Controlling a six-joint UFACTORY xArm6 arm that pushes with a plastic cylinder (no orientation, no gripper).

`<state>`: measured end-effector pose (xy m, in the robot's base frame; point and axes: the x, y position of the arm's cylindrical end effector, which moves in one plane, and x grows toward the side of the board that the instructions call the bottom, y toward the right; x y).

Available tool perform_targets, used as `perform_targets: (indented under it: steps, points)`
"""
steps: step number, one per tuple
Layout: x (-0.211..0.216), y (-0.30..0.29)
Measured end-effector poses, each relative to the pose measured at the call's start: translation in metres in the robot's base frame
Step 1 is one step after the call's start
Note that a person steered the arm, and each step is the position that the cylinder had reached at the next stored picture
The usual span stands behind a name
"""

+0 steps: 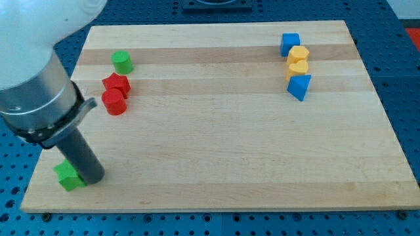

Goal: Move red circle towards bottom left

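Observation:
The red circle (114, 101) lies on the wooden board (223, 131) at the view's left, touching a red star (117, 84) just above it. My tip (92, 178) rests near the board's bottom left corner, below the red circle and apart from it. The tip touches the right side of a green block (67, 176), whose shape is partly hidden by the rod.
A green cylinder (122, 62) sits above the red star. At the view's top right stand a blue cube (290, 44), two yellow blocks (298, 54) (297, 67) and a blue triangle (299, 86) in a column.

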<state>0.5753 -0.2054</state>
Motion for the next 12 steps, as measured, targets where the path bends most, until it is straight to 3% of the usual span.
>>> perform_targets:
  steps: [1,2,3,5,8,10,12]
  points:
    - [0.0,-0.009]
    - [-0.009,0.023]
    - [-0.048,0.066]
    - [-0.147,0.067]
    - [-0.182,0.038]
    - [-0.183,0.01]
    - [-0.162,0.03]
